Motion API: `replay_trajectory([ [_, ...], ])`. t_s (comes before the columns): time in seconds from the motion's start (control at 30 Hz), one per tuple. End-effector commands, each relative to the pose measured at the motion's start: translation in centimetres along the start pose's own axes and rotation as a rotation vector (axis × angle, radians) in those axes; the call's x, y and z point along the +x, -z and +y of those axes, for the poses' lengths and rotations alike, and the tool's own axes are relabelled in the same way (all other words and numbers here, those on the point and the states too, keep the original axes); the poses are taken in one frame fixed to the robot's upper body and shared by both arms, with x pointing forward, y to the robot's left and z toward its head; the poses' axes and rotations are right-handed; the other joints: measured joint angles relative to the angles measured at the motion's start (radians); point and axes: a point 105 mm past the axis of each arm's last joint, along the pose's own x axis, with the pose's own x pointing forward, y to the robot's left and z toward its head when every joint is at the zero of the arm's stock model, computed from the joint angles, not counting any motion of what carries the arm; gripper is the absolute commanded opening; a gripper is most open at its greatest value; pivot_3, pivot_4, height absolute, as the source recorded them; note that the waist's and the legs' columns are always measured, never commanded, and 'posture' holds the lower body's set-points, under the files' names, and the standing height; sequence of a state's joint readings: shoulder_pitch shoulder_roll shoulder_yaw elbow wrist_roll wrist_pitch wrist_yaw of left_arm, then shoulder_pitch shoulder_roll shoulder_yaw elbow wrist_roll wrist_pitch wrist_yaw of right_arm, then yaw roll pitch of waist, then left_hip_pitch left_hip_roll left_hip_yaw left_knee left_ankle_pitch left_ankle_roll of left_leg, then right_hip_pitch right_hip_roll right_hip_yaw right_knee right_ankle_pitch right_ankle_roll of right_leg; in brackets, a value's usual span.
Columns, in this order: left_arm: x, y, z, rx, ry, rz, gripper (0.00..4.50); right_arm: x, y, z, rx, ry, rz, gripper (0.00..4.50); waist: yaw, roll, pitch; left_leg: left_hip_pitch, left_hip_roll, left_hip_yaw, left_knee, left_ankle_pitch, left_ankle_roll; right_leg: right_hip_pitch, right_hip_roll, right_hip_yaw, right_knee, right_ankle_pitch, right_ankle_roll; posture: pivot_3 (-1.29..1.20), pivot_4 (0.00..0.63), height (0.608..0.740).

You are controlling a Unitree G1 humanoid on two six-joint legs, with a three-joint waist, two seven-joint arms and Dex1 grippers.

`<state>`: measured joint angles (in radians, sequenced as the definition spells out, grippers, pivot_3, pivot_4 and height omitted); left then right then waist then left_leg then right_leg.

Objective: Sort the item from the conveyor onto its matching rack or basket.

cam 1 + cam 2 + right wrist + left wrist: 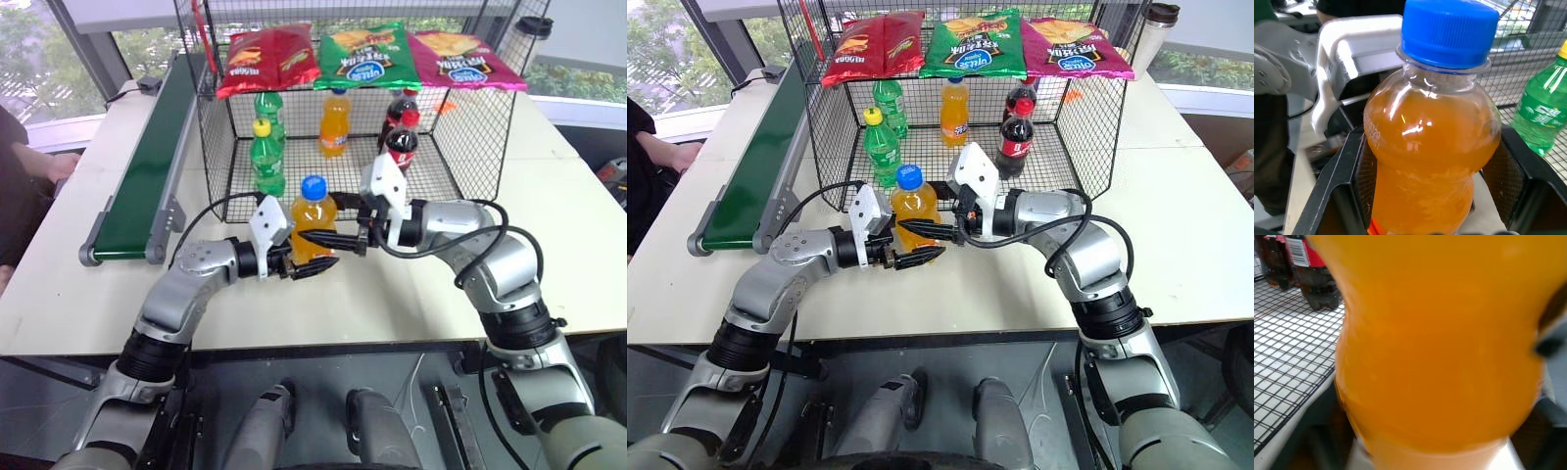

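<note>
- Pale table under wide windows, bare along the near edge and out to the right of the arms.
- Along the table's left side, running away toward the windows: dark green conveyor in a grey frame, near roller end short of the table's front edge; belt surface bare.
- Beside the conveyor's far left, at the frame edge: a person's arm resting near the table.
- Centre rear: black wire cage, open face toward the arms, grid floor flush with the table.
- On the cage's flat top, side by side: red chip bag, green chip bag, pink chip bag.
- Inside the cage: two green soda bottles at left, one orange bottle at centre rear, two cola bottles at right; open grid floor at front centre and far right.
- Just ahead of the cage's open face, upright above the table: orange soda bottle with blue cap, between both arms.
- Right tool closed around the bottle's middle, black fingers on either side of it in the right wrist view.
- Left tool spread wide low at the bottle's base, fingers alongside it; no clear grip.
- Short gap only between bottle and cage front; green bottles nearest on the left.
</note>
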<state>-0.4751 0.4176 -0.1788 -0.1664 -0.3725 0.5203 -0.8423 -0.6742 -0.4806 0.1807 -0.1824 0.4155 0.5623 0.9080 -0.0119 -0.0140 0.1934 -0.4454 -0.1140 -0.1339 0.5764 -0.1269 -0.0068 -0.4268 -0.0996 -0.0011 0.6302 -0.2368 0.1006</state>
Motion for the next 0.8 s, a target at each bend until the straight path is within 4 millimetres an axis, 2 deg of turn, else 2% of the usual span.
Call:
replay_trajectory([
  [0.03,-0.1,-1.4,0.2,0.028,-0.013,-0.037,4.44,-0.5,-1.8,-0.4,-0.060,0.022,-0.051,2.46,0.000,0.000,0.000,0.000,0.000,0.000,0.000,0.000,0.000,0.000,0.000,0.000,0.000,0.000,0.000,0.00,0.150,0.738],
  [0.23,-0.3,-0.8,0.7,0.029,-0.054,0.013,4.44,-0.7,-1.6,-0.9,-0.062,0.056,-0.044,2.46,-0.001,0.000,0.000,0.000,0.000,0.000,0.000,0.000,0.000,0.000,0.000,0.000,0.000,0.000,0.000,0.00,0.150,0.738],
  [0.4,-1.9,-0.3,0.8,0.021,-0.080,0.048,4.44,-0.9,-1.4,-2.3,-0.068,0.147,-0.035,2.46,-0.001,0.000,0.000,0.000,0.000,0.000,0.000,0.000,0.000,0.000,0.000,0.000,0.000,0.000,0.000,0.00,0.150,0.738],
  [0.63,-4.6,-0.6,1.2,-0.034,-0.168,0.043,4.44,-0.9,-1.6,-6.0,-0.057,0.377,-0.069,2.46,-0.002,0.000,0.000,0.000,0.000,0.000,0.000,-0.001,-0.001,0.000,0.001,0.001,0.000,0.000,-0.001,0.00,0.150,0.738],
  [0.8,-5.4,-1.0,3.5,-0.037,-0.438,-0.035,4.44,-0.5,-1.7,-9.9,-0.036,0.586,-0.110,2.46,-0.002,0.000,0.000,0.001,0.000,0.000,0.000,-0.001,-0.002,0.000,0.001,0.001,0.001,0.001,-0.001,0.00,0.150,0.738],
])
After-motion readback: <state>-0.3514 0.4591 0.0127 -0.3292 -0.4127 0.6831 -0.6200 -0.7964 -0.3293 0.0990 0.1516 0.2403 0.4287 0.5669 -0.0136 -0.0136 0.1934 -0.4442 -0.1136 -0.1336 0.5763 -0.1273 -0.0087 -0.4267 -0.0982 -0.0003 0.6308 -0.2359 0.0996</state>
